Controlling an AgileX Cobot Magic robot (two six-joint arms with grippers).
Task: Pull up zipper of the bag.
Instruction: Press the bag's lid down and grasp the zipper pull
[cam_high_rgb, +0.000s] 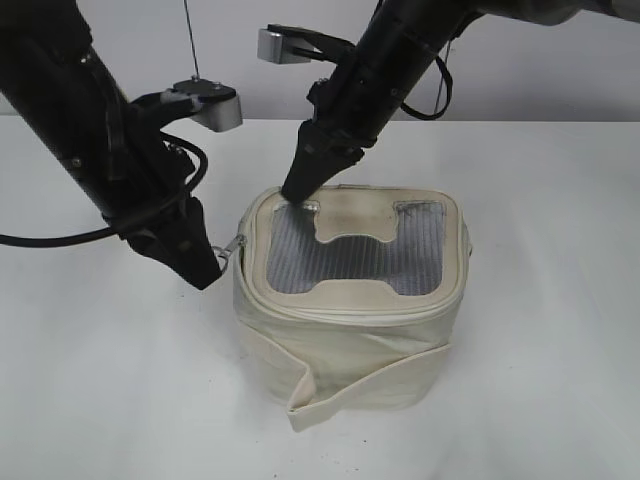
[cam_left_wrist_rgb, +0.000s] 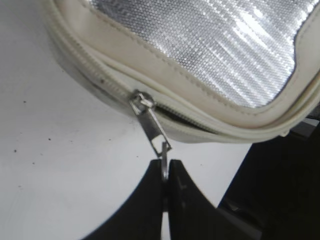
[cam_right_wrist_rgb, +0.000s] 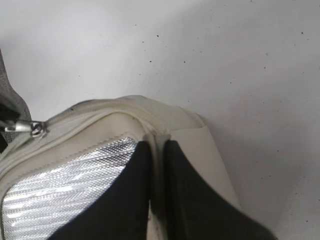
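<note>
The cream boxy bag (cam_high_rgb: 350, 340) stands mid-table with its H-shaped grey mesh top (cam_high_rgb: 300, 262) and cream border; a loose strap (cam_high_rgb: 330, 395) hangs at its front. The zipper track (cam_left_wrist_rgb: 90, 67) runs round the top rim. My left gripper (cam_left_wrist_rgb: 165, 167) is shut on the ring of a silver zipper pull (cam_left_wrist_rgb: 152, 125) at the bag's left side (cam_high_rgb: 228, 250). My right gripper (cam_high_rgb: 298, 195) presses down on the top's back left corner, jaws nearly closed on the cream rim (cam_right_wrist_rgb: 157, 142). The pull also shows in the right wrist view (cam_right_wrist_rgb: 22, 127).
White table (cam_high_rgb: 560, 300) all around the bag, white wall behind. A black cable (cam_high_rgb: 60, 238) trails from the left arm over the table at the left.
</note>
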